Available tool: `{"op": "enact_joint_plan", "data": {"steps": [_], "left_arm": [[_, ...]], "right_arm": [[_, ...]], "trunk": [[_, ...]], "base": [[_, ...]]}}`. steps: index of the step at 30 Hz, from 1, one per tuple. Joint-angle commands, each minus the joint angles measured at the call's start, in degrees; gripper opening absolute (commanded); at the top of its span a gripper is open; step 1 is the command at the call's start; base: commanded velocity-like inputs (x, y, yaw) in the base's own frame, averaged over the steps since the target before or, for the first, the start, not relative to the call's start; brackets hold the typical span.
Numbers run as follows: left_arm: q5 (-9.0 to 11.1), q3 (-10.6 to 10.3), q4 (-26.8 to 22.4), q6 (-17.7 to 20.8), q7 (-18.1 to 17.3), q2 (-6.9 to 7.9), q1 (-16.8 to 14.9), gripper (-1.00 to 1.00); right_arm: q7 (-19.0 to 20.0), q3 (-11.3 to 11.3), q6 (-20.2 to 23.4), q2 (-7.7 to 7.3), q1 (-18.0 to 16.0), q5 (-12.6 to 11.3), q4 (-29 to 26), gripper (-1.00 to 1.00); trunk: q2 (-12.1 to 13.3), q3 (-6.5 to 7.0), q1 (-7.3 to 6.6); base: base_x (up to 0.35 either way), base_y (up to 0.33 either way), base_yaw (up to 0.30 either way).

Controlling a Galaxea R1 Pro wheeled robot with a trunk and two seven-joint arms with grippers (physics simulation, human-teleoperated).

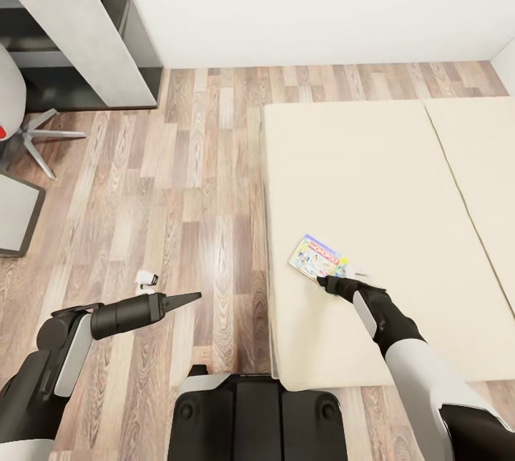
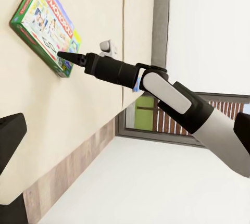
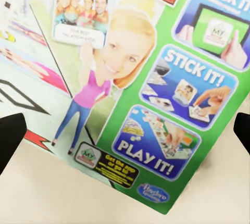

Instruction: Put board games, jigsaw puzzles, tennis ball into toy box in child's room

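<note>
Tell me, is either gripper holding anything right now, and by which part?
Nothing is held. The right gripper is open at the board game's corner; the left gripper hangs over the floor.

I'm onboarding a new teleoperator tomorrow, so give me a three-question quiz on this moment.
1. True or false: the board game lies on the bed.
2. Fill in: the left gripper hangs over the wooden ____.
3. Which is nearer the board game? A: left gripper. B: right gripper.
Key: 1 true; 2 floor; 3 B.
</note>
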Motion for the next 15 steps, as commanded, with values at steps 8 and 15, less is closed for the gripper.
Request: {"op": "enact_joint_plan", "data": {"steps": [8,15], "left_arm": [[0.1,-0.1,0.0,0.3,-0.1,0.01,0.0,1.00],[0.1,-0.1,0.0,0.3,-0.1,0.01,0.0,1.00]], "right_arm": [[0.2,-0.2,0.3,0.04,0.0,-0.5,-0.1,1.00],[0.2,-0.2,0.3,0.12,0.0,-0.5,-0.1,1.00]], "trunk": [[-0.1,-0.32,0.03],[-0.1,-0.49,0.03]], "base": [[0.000,0.048,0.000],[0.000,0.043,0.000]]}}
